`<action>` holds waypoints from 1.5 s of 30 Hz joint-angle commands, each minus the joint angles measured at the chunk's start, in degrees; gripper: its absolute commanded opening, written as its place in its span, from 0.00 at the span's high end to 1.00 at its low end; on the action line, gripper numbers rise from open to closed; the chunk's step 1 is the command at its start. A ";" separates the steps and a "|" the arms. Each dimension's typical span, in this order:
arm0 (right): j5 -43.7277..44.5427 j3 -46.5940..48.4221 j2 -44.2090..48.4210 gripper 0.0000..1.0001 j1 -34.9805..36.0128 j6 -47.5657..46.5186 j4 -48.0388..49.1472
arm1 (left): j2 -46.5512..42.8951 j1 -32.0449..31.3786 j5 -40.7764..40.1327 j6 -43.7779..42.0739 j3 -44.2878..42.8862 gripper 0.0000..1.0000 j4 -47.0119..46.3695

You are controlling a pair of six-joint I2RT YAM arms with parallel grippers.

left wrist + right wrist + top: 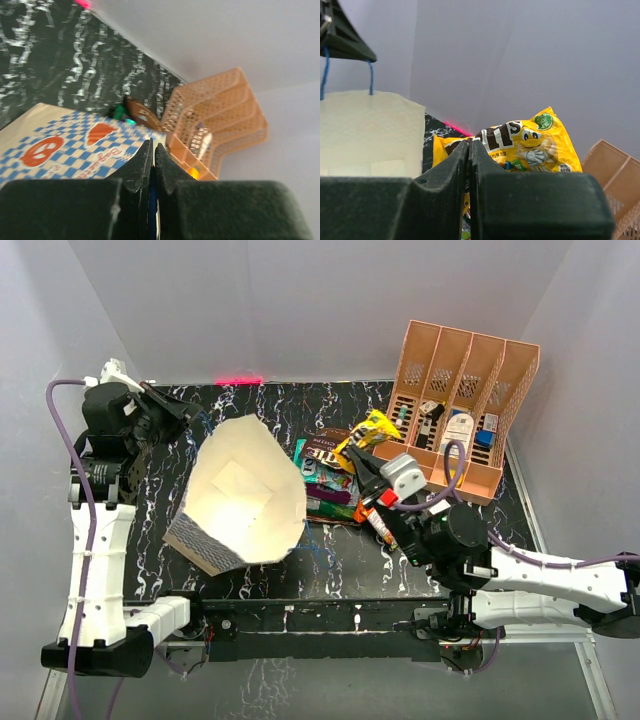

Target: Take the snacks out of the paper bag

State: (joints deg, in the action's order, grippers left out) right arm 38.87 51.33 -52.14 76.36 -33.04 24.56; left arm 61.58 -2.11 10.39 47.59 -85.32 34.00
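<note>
Yellow packet (530, 142) pinched in shut right jaws, paper bag (200, 540) held by its blue cord (371, 77) in shut left jaws, other snacks (325, 480) piled on desk (340, 560) beside it; light, slick, best taken at a sealed edge.

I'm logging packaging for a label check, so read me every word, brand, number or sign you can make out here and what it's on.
"m's": brown letters, the start hidden, on the yellow packet.
Green badge and fine print on that packet: too small to read.
Red-orange script by the pretzel logo on the paper bag: too blurred.
White lettering on the dark brown packet: too small.
</note>
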 commanded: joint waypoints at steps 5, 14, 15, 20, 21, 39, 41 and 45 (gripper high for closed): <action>9.66 -2.46 1.13 0.93 -1.17 1.66 0.04 | -3.07 -0.18 -15.63 -7.57 -0.05 1.00 8.14; 3.43 -8.19 0.65 0.93 -14.51 24.28 -10.58 | -6.11 -0.18 -29.69 -14.57 2.26 0.98 12.20; -2.36 -9.10 0.54 0.93 -18.46 28.70 -13.38 | -6.38 -0.20 -30.32 -14.69 2.40 0.95 12.40; -14.37 -15.60 -1.09 0.93 -31.59 40.90 -16.10 | -8.16 -0.20 -27.55 -14.45 2.35 0.65 11.22; -16.12 -17.33 -1.99 0.93 -33.18 42.19 -15.63 | -8.55 -0.18 -26.84 -14.06 2.35 0.57 10.85; -26.88 -20.88 -7.49 0.55 -39.19 50.14 -18.89 | -8.32 -0.18 -4.48 -15.81 -6.98 0.02 8.54; -26.66 -17.87 -5.83 0.29 -39.21 49.88 -22.97 | -8.04 -0.22 -3.36 -17.02 -8.87 0.02 8.78; -22.64 -9.71 -1.11 0.04 -39.19 55.17 -32.66 | -8.78 -0.20 -0.25 -18.49 -10.49 0.01 8.02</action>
State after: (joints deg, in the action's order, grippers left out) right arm 13.37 31.97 -58.89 37.39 17.17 -2.26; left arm 53.89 -2.11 4.97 32.08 -93.01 42.30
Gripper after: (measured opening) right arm 0.878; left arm 0.982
